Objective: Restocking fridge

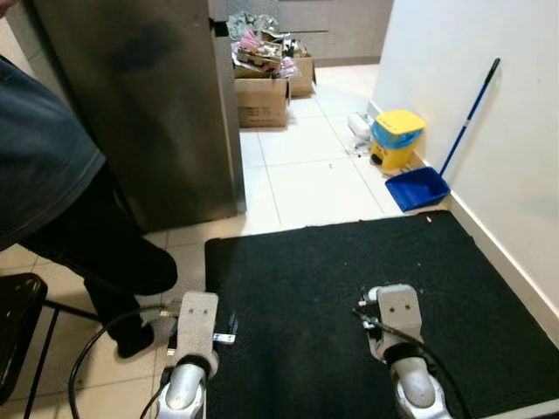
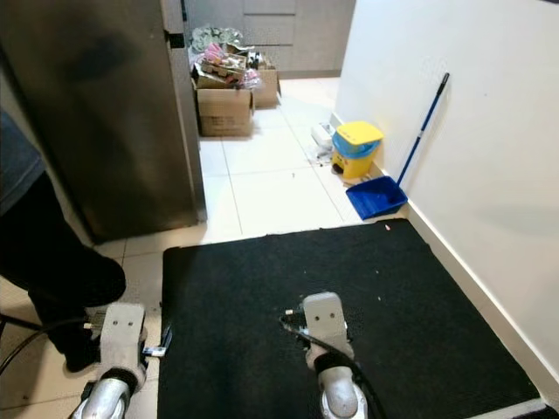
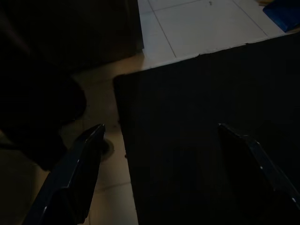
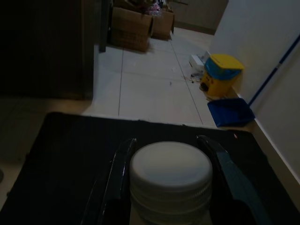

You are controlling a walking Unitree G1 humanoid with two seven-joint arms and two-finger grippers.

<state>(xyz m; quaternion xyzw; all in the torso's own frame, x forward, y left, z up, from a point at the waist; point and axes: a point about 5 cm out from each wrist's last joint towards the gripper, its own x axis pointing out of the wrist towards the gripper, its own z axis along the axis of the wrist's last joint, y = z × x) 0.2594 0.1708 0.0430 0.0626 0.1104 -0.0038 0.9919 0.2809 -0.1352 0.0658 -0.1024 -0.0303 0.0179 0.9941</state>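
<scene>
Right gripper (image 4: 168, 154) is clamped on a white lidded jar (image 4: 170, 180): in the right wrist view the jar sits squarely between the two black fingers (image 4: 118, 171), one finger pressed against each side of the ribbed lid, lid top facing the camera. Jar contents not readable. In the head views the right arm (image 1: 397, 327) shows at lower centre-right of the frame, over the black mat (image 1: 349, 288); the jar itself can't be made out there.

Left gripper (image 3: 161, 136) holds nothing, fingers spread wide apart. Left wrist view is dark: mat edge and pale tile floor (image 3: 187, 28) between the fingers, a dark trouser leg at the left of that frame. Left arm (image 1: 196, 327) sits lower left of the head view, over the mat's left edge.

Fridge (image 1: 140, 105) is the tall steel-grey unit at upper left of the head view, door side facing the camera, well ahead of both arms. A person (image 1: 61, 192) in dark clothes stands at the left edge, just in front of it.

Upper centre: cardboard boxes (image 1: 262, 96) heaped with clutter. Right, along the white wall: yellow bin (image 1: 397, 140) with a blue dustpan (image 1: 417, 188) just beside it, its blue handle leaning on the wall. Black chair (image 1: 17, 323) at lower left.
</scene>
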